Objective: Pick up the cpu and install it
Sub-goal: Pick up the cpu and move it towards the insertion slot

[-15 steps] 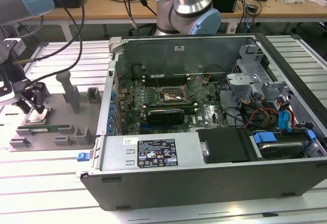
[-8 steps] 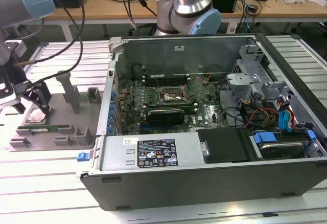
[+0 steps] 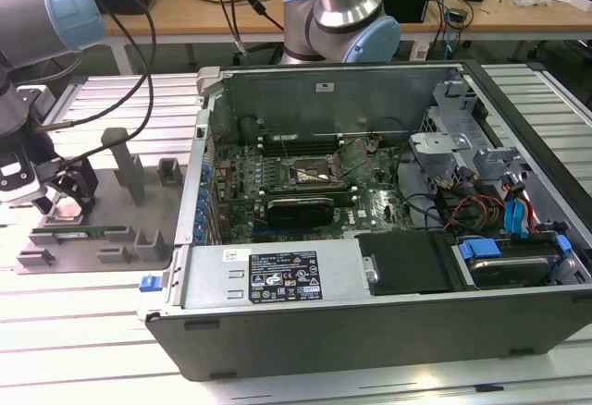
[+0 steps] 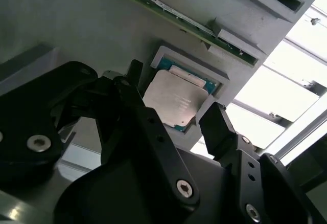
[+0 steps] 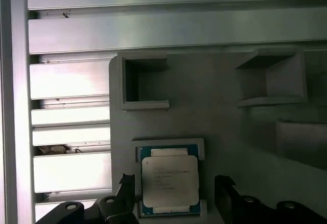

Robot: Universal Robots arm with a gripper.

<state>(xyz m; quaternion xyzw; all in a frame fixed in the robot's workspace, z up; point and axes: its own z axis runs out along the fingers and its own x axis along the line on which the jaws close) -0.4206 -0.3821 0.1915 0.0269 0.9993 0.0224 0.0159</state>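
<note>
Top of cpu (image 4: 176,100): brushed silver metal, soft sheen. Grey tray (image 5: 204,96): matt smooth plastic. Black matt fingers (image 4: 145,127) on gripper (image 4: 176,92). Ribbed table (image 5: 71,173): bare aluminium, glossy. Dark computer case (image 3: 370,331): matt sheet metal.

The arm (image 3: 57,6) comes in at the exterior view's left, with its base joint (image 3: 340,12) further back. Its wrist is bent so that the gripper (image 3: 63,194) seems to point straight down, held low. In both wrist views the two black fingers (image 4: 140,114) (image 5: 225,196) stand spread wide apart.
</note>
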